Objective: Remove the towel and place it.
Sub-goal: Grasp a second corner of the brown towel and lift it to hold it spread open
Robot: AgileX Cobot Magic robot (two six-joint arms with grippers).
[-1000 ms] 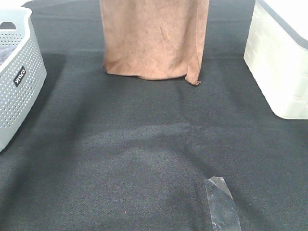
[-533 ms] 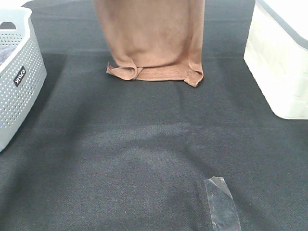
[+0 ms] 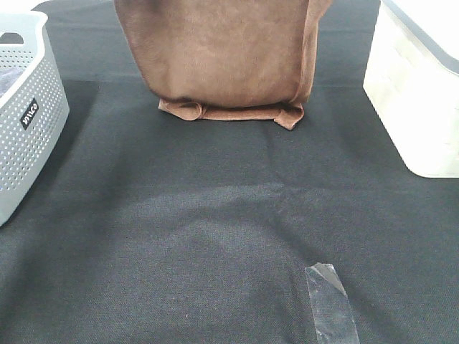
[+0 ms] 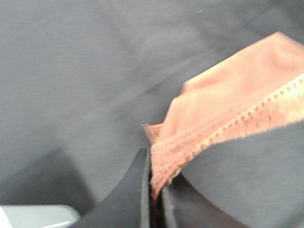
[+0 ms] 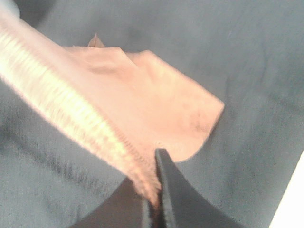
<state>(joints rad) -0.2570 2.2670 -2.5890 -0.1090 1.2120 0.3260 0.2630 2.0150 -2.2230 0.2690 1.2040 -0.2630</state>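
While both my arms are out of the high view, the wrist views show the grips. My left gripper (image 4: pixel 154 183) is clamped tight on the towel (image 3: pixel 222 57), jaws together, with the stitched hem running straight into the pinch. My right gripper (image 5: pixel 149 192) does the same: jaws closed, hem caught between the dark fingers, and the cloth falling away below.

In the high view the towel hangs as a wide brown sheet at the far middle of the scene, and its top runs out of frame. Its bottom edge touches the black table cloth (image 3: pixel 215 236) and is folded under itself into a thin rumpled band. One small corner of that band sticks out at the lower right, and a little curl shows at the lower left. The right side of the sheet is turned in along its edge.

A grey basket (image 3: pixel 32 122) with perforated walls and a small black label sits at the left edge, well apart from the towel. A white bin (image 3: pixel 416 107) sits at the right edge, also apart from it. A strip of clear tape (image 3: pixel 331 304) lies on the cloth, near and right of centre. Both wrist views are blurred.
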